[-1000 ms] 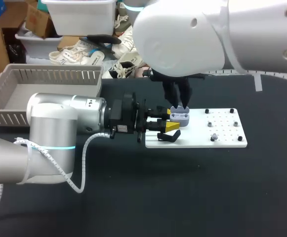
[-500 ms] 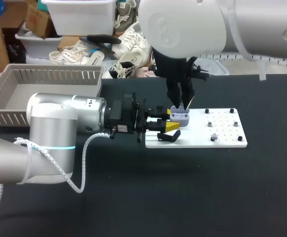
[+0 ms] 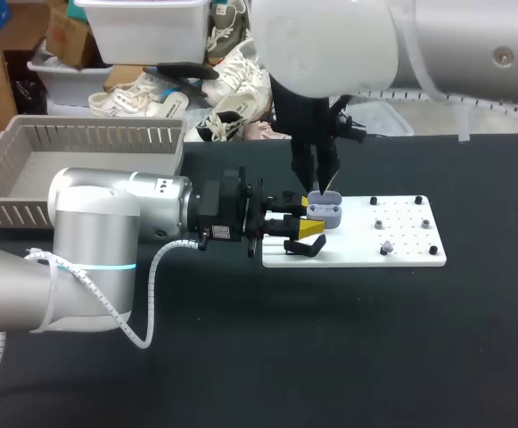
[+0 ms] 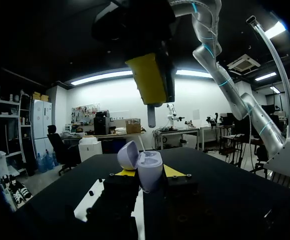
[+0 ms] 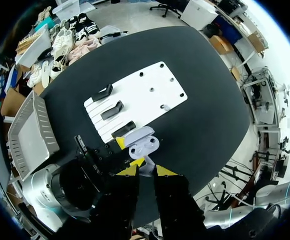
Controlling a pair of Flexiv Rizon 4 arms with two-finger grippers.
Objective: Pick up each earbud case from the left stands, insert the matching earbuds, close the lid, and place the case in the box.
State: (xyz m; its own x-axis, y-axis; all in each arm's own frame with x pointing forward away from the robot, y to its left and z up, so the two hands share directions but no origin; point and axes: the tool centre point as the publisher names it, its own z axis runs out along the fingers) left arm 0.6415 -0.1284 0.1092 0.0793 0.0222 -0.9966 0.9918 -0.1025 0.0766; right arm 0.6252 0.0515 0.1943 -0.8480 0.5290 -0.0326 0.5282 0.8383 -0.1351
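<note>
I have the left gripper (image 4: 149,172) clamped on the open earbud case (image 4: 145,165), one finger on each side. It holds the case at the left end of the white board (image 3: 410,250), with the lid (image 4: 127,154) tipped back. The right gripper (image 5: 145,170) hangs directly above the case. Its fingers are pinched nearly together on a small grey-lavender earbud (image 4: 151,116), whose stem points down below the yellow tips (the stem is about all I can make out from the left wrist camera). The step in hand looks like seating that bud. I'd come down slowly and vertically, lining the stem up over one pocket using the right wrist view, where the case sits just ahead of the fingertips. I can't tell from here which pocket matches this bud, so I'd check that before committing. The left arm should hold dead steady, since any twist of the case in its grip would throw the alignment off. I'd stay clear of the raised lid, press lightly, and spread the fingers only once the bud sits flush. The grey box (image 3: 27,174) waits well apart to the left.
</note>
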